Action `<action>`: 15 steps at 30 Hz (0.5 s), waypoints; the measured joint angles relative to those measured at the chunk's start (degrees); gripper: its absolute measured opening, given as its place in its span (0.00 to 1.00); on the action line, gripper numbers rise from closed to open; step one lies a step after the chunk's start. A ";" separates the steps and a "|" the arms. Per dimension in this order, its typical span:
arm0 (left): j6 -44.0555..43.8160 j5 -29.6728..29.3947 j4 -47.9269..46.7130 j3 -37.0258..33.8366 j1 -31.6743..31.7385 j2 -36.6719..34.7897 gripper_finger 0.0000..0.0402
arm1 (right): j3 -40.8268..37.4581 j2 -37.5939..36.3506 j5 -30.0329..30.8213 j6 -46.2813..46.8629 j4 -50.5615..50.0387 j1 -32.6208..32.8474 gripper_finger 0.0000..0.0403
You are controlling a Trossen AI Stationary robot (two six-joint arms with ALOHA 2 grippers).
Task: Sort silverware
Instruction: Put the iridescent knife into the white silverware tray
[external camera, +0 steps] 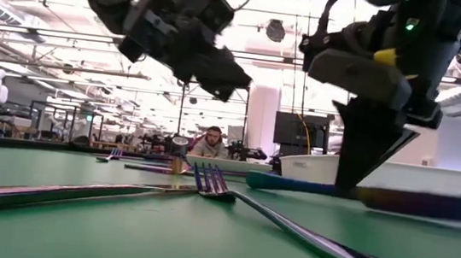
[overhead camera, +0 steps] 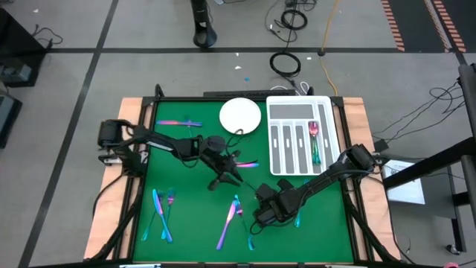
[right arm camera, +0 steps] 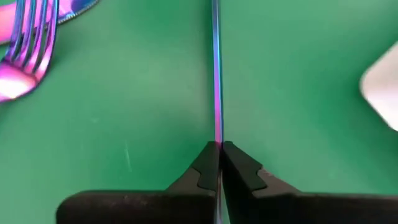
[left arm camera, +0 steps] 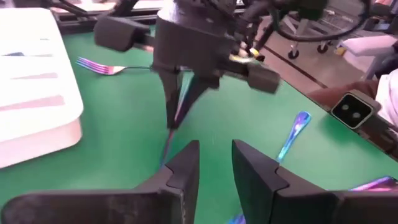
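Right gripper (right arm camera: 217, 149) pinches 1 thin, stiff, slick silverware (right arm camera: 216, 74) handle edge-on, likely light but slip-prone, so grip mid-handle; left gripper (left arm camera: 214, 163) hovers slightly spread, empty.

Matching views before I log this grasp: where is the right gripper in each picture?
High: right gripper, lower middle of the green mat.
Low: right of centre, tips down on the mat.
Left wrist: upper centre.
Right wrist: bottom centre, shut on a slim utensil.
Shared landmark: white slotted tray.
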 joint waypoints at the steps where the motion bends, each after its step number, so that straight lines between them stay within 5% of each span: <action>1: 0.00 0.00 0.28 -1.13 0.30 -1.29 0.24 | 0.02 -0.42 0.00 0.02 -0.69 0.06 0.00; 10: -4.01 0.04 8.80 -13.58 2.92 -11.43 0.24 | 0.15 -2.04 -0.02 -0.18 -5.24 0.04 0.00; 15: -6.29 -3.34 14.06 -17.24 3.09 -10.87 0.24 | 0.20 -2.04 0.02 -0.18 -4.82 0.00 0.00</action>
